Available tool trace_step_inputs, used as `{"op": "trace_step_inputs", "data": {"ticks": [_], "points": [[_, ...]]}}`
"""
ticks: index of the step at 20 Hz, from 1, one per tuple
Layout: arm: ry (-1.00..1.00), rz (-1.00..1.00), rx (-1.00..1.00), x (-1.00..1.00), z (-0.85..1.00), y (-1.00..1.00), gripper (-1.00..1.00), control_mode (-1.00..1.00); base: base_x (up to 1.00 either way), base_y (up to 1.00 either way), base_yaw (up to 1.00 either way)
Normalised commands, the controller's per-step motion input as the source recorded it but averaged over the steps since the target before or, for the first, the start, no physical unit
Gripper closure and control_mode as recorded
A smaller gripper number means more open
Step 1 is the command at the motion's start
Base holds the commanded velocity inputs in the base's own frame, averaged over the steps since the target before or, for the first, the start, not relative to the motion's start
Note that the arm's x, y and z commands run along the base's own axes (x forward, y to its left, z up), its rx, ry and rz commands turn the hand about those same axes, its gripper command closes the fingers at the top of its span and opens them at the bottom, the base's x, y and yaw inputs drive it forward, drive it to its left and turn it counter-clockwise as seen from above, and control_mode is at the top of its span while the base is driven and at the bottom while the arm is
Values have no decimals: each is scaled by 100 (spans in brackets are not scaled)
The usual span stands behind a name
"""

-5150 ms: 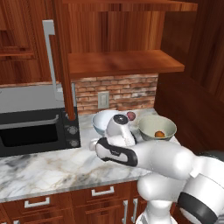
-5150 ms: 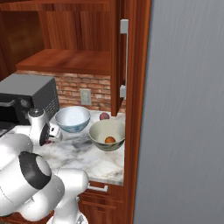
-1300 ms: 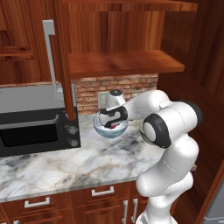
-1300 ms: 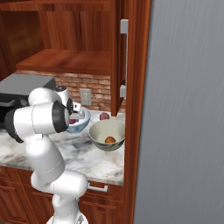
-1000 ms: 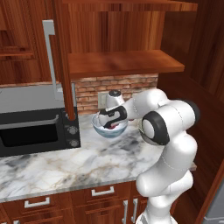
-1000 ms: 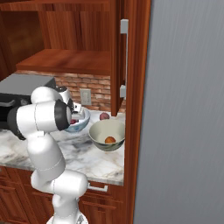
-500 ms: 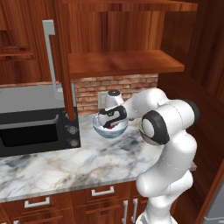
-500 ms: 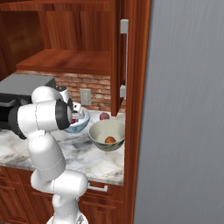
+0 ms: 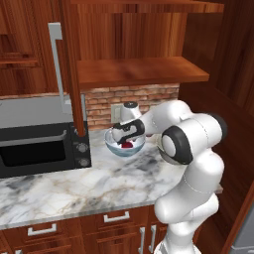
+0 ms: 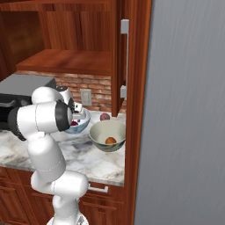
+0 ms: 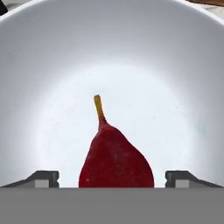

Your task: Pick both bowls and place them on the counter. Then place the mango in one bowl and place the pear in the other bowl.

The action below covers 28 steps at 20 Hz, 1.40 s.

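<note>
The white floral bowl (image 9: 120,149) stands on the marble counter (image 9: 64,191) by the brick wall. The dark red pear (image 11: 116,162) lies inside the white bowl (image 11: 175,87), stem pointing away from the hand; it also shows as the red pear (image 9: 128,145). My gripper (image 11: 114,179) hangs just above it, open, its fingertips (image 11: 43,177) wide apart on either side and clear of the fruit. The gripper (image 9: 124,137) sits inside the bowl's rim. To the right stands the grey-green bowl (image 10: 108,132) with the orange mango (image 10: 110,140) in it. My arm partly hides the white bowl (image 10: 81,118).
A black microwave (image 9: 39,149) stands left of the bowls. A wooden cabinet post (image 9: 73,74) and a shelf (image 9: 139,72) hang above them. A pinkish-red fruit (image 10: 104,117) lies behind the grey-green bowl. A tall grey panel (image 10: 189,110) bounds the counter's right end.
The arm has swung from near the base out over the white bowl. Over the last second the hand has stayed there, rising slightly, with the red pear showing in the bowl.
</note>
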Motion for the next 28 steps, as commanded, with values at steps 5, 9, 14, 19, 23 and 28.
{"op": "trace_step_inputs", "data": {"ticks": [5, 9, 14, 19, 23, 28], "points": [[0, 0, 0, -5, 13, -3, -100, -100, 0, 0, 0], [0, 0, 0, -30, 36, -3, -100, -100, 0, 0, 0], [-5, 0, 0, -49, 45, -10, -100, -100, 0, 0, 0], [-6, 0, 0, -57, 45, -17, -100, -100, 0, 0, 0], [-9, 0, 0, -60, 42, -16, -100, -100, 0, 0, 0], [-12, 0, 0, -69, 32, -16, -100, -100, 0, 0, 0]]}}
